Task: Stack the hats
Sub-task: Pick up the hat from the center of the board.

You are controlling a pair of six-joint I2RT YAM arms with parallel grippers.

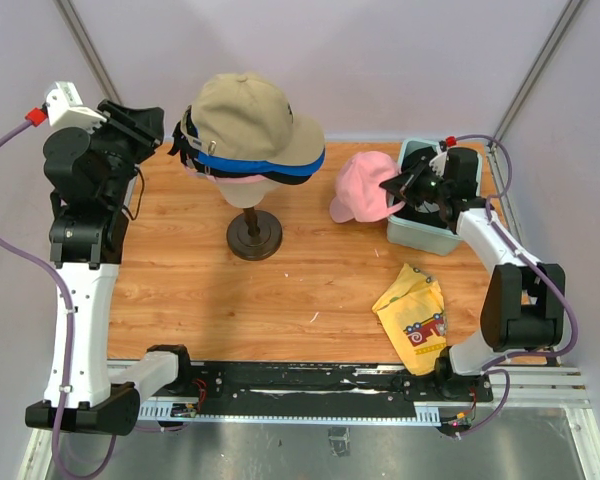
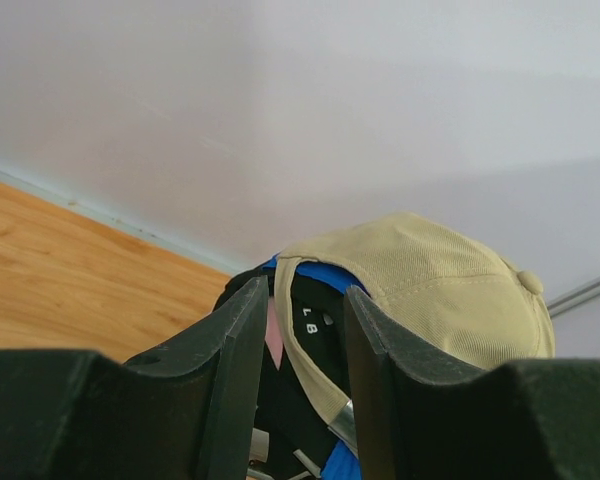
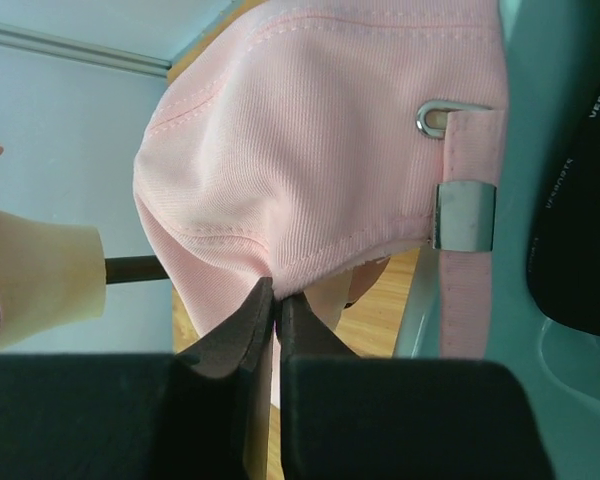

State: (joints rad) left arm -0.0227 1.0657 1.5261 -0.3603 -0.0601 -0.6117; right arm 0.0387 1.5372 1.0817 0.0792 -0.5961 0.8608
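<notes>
Wood-grain table (image 1: 280, 300) under everything. At back left, on the head (image 1: 242, 190), most of the job seemingly done: tan cap (image 1: 245, 115) on top, blue cap (image 1: 280, 165) under it, black cap (image 1: 285, 179) below that, plus a pink edge at the very bottom of the pile, too slight to name. To the right, well apart from the pile, a teal bin (image 1: 420, 238) with the pink cap (image 1: 365, 185) draped over its left rim, so not yet stacked. Inside the bin, in the right wrist view, a black item (image 3: 570, 200) with white lettering, perhaps one more cap; cannot tell. Near the front, a yellow cloth (image 1: 415, 315), no part of the work. Right jaws pinched together on the pink cap's lower rear edge, so probably ready to carry it over to the head. Left jaws partly apart at the pile's back, by the tan cap's rear opening; nothing plainly clamped between.
</notes>
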